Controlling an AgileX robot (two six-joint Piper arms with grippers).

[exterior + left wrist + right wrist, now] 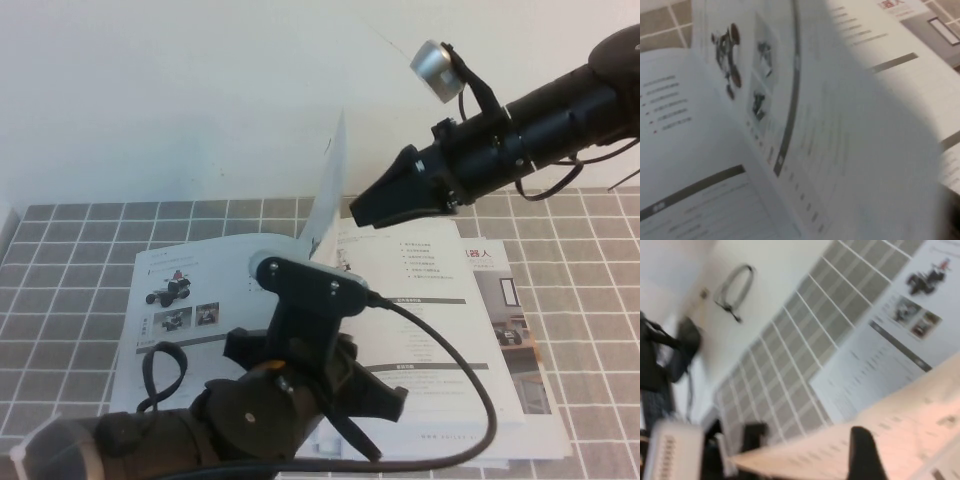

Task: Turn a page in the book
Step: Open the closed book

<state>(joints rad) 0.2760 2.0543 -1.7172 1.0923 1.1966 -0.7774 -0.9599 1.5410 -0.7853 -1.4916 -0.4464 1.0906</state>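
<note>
Left end effector (345, 395) fingers hidden behind own wrist in high view. Book (440, 330) lower middle covered by left arm. Page (850, 150) print blurred, unreadable in left wrist view.

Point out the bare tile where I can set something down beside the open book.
Free: the tile strip between the wall and the book, and the tiles off its left edge. Crowded: the middle, where the page stands upright beside the right gripper, and the near edge, where the left gripper reaches over the book.
</note>
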